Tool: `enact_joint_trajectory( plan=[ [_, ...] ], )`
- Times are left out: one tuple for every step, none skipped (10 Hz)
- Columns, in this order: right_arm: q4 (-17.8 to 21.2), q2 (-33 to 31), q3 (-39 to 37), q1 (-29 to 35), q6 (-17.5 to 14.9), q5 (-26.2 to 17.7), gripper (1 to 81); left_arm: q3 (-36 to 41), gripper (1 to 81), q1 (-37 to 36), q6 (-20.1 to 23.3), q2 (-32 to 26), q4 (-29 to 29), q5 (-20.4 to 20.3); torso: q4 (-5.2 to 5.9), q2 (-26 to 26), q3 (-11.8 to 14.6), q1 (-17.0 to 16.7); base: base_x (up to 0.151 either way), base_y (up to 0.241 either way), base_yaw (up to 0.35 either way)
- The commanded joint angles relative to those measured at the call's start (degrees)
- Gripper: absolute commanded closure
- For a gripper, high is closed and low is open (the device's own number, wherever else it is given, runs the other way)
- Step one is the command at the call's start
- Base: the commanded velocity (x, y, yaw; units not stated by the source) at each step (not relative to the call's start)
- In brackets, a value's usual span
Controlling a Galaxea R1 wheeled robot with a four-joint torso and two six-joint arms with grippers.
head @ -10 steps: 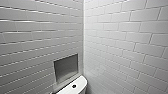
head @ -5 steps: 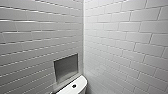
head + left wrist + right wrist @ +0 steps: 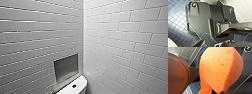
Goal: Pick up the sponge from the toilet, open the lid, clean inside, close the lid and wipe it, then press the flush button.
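Speaker one: Is there any writing, label, brand name or number to read here?

Speaker two: None can be read. The white tank top of the toilet (image 3: pixel 80 83), at six o'clock in the head view, is plain. The grey wall tiles (image 3: pixel 125 37) are plain too. The orange sponge (image 3: pixel 220 69) shows only pores.

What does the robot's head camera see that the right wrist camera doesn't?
Head view: the white toilet tank with its flush button, and a grey niche in the wall. Right wrist view: the orange sponge, very close up, with dark blue floor tiles behind it. Both: pale wall tiles.
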Motion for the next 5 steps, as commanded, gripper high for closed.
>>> enact_joint_trajectory(
  plan=[
    [0.6,-1.5,1.1,1.9,-0.1,-2.9,81.1,2.0,1.0,-3.9,-0.5,-5.2,-4.5,-6.3,0.0,0.0,0.0,0.0,0.0,0.0,0.0],
    [0.5,-1.4,0.9,2.0,-0.1,-2.9,81.1,1.3,1.0,-3.9,-0.5,-6.5,-4.5,-8.1,0.0,0.0,0.0,0.0,0.0,0.0,0.0],
    [0.3,-1.3,0.9,2.0,-0.1,-2.9,81.1,1.0,1.0,-3.8,-0.9,-7.5,-4.6,-12.3,0.0,0.0,0.0,0.0,0.0,0.0,0.0],
    [0.3,-1.0,0.4,2.1,-0.1,-2.9,81.1,-0.6,1.0,-3.7,-1.5,-7.0,-5.2,-12.7,0.0,0.0,0.0,0.0,0.0,0.0,0.0],
    [0.4,-0.5,-0.3,2.2,-0.1,-2.9,81.1,-2.4,1.0,-3.4,-1.5,-6.2,-5.7,-13.3,0.0,0.0,0.0,0.0,0.0,0.0,0.0]
  ],
)
